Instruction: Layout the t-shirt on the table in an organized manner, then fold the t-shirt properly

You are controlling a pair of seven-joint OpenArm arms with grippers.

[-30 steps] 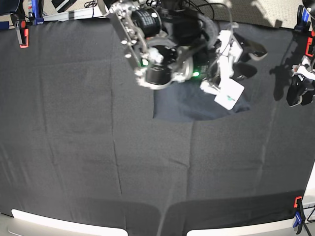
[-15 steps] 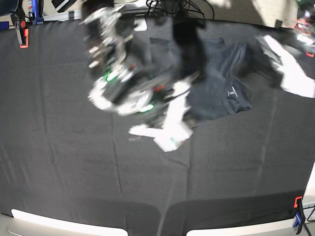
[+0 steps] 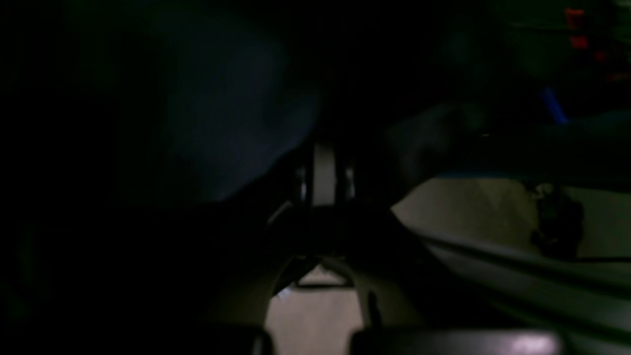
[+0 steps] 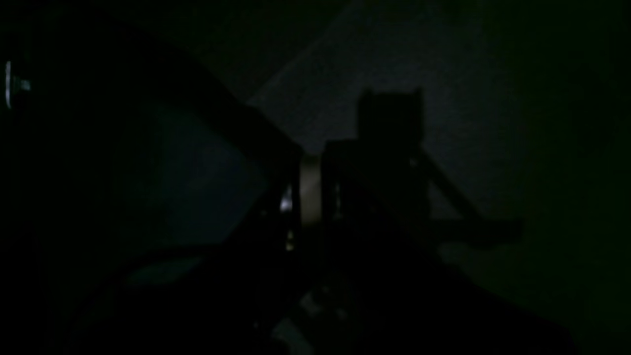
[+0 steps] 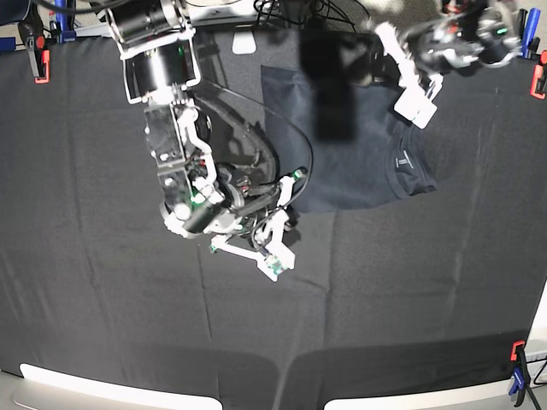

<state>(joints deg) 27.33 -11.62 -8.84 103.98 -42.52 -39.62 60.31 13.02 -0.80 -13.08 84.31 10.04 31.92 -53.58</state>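
The dark charcoal t-shirt (image 5: 359,162) lies in a folded patch at the back centre of the table (image 5: 102,299), its neck label (image 5: 403,161) facing up near its right edge. My left gripper (image 5: 416,107) hangs shut over the shirt's upper right part; whether it touches the fabric I cannot tell. My right gripper (image 5: 275,261) is shut well above the black cloth, off the shirt's lower left corner, with nothing visible in it. Both wrist views are very dark; each shows closed fingers (image 3: 323,172) (image 4: 309,190) and dim bluish fabric (image 3: 222,108).
Red clamps (image 5: 38,64) (image 5: 538,81) grip the cloth at the back corners. A red and blue clamp (image 5: 517,376) sits at the front right. The pale rim (image 5: 60,376) shows along the front edge. Cables (image 5: 299,10) lie behind the table.
Both grippers have gone from open to shut. The right arm swung off the shirt toward the front left, uncovering it. The left arm moved from the right edge to the shirt's back right.
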